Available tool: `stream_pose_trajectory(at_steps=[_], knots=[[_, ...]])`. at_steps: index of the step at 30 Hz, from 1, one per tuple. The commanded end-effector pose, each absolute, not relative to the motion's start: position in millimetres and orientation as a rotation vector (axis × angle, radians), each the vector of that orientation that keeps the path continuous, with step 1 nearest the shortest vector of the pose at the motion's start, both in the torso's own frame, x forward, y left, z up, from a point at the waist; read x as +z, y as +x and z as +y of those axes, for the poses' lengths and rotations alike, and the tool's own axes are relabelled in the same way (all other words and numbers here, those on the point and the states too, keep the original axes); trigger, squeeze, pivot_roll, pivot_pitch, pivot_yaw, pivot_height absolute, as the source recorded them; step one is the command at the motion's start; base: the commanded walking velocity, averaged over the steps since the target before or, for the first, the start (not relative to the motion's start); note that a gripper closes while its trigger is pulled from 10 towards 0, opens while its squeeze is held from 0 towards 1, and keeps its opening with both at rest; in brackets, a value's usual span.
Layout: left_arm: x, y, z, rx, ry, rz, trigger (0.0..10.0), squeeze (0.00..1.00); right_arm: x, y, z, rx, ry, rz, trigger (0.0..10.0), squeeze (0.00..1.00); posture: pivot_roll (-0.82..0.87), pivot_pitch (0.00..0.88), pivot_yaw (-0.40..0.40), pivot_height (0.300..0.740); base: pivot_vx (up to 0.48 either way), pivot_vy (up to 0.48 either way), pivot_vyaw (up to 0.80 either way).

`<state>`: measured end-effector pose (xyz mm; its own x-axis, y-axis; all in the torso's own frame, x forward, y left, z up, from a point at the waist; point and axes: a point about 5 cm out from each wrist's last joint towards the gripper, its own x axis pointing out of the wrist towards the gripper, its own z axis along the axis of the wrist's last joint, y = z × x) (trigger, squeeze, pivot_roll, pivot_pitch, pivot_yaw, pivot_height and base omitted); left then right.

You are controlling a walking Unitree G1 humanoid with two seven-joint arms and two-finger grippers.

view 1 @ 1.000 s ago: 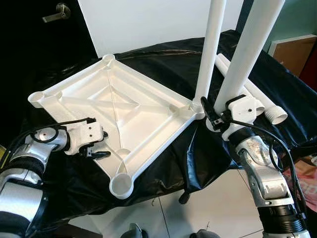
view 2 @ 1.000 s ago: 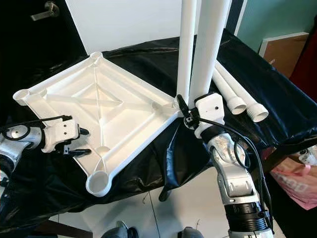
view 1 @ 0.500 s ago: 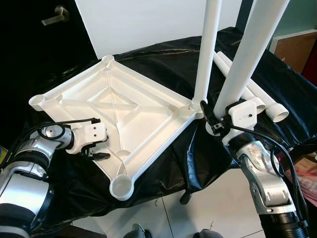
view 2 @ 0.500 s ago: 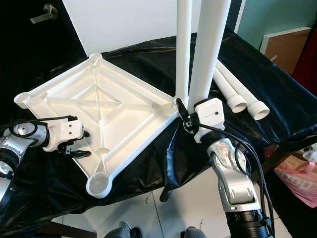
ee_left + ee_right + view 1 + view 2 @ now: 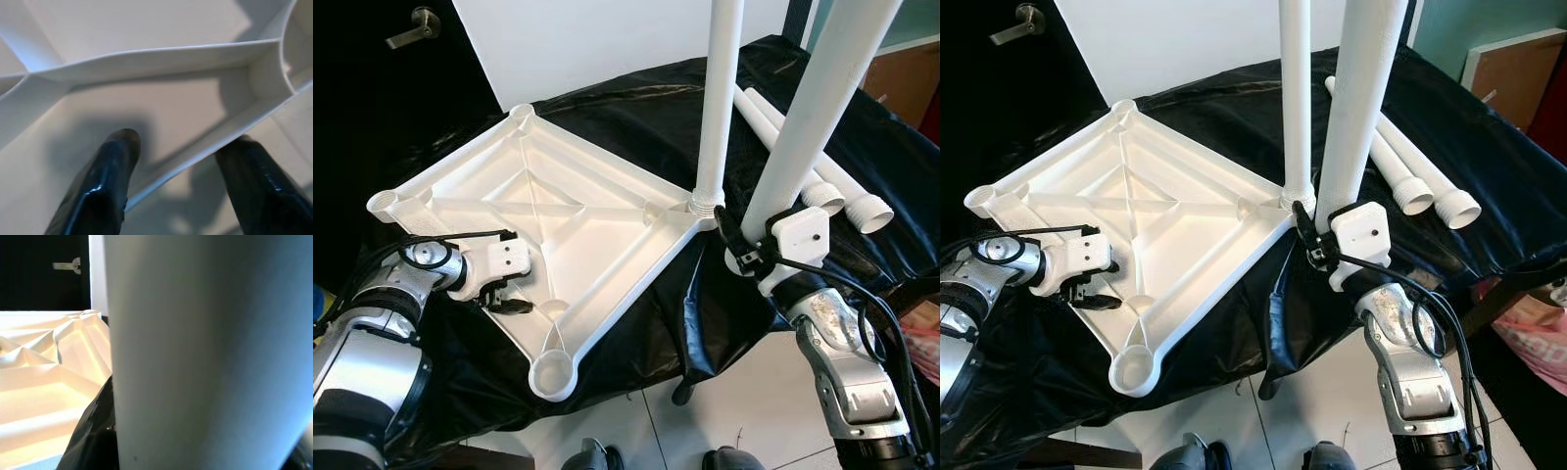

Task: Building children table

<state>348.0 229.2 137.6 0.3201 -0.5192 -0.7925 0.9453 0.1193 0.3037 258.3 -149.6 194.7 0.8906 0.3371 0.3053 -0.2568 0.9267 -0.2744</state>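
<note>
Left eye view: white tabletop (image 5: 558,211) lies upside down on a black-draped surface (image 5: 636,117), ribs up, corner sockets exposed. One leg (image 5: 720,98) stands upright in the socket at the corner nearest the right arm. Right gripper (image 5: 744,250) is clamped on a second leg (image 5: 803,137), held upright and clear of the tabletop, just beside the seated one. Left gripper (image 5: 504,299) straddles the near edge rib, fingers (image 5: 105,181) spread to either side, apparently steadying the tabletop.

Progress, as judged: one leg in, three sockets still bare, the near socket (image 5: 553,374) closest. Two spare legs (image 5: 822,181) lie on the drape behind the right arm.

Obstruction: the seated leg crowds the held one. Door handle (image 5: 411,24) far back.
</note>
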Motion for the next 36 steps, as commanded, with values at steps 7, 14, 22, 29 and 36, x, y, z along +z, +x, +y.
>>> stream_pose_trajectory(at_steps=[7,14,22,29,36], knots=[[136.2,346.5,224.3,-1.186,0.644,0.576,0.0,0.00,194.6,250.7,-149.6,0.320,-0.239,-0.344,10.0,0.00,-0.16,0.189,0.129,0.740,0.000,0.000,0.00],[148.3,349.9,225.0,-1.170,0.485,0.500,0.0,0.00,194.8,251.4,-147.0,0.323,-0.231,-0.342,10.0,0.00,-0.15,0.185,0.132,0.740,0.000,0.000,0.00],[153.8,350.2,221.0,-1.128,0.369,0.316,0.0,0.00,195.2,251.2,-145.3,0.315,-0.224,-0.342,10.0,0.00,-0.14,0.181,0.143,0.740,0.000,0.000,0.00],[150.9,340.9,194.8,-1.168,0.299,0.151,0.0,0.00,194.1,252.9,-143.2,0.312,-0.213,-0.340,10.0,0.00,-0.12,0.172,0.129,0.740,0.000,0.000,0.00],[173.1,342.4,164.6,-1.212,0.276,0.011,10.0,0.00,194.8,259.9,-138.2,0.337,-0.209,-0.349,10.0,0.00,-0.10,0.159,0.123,0.740,0.000,0.000,0.00]])
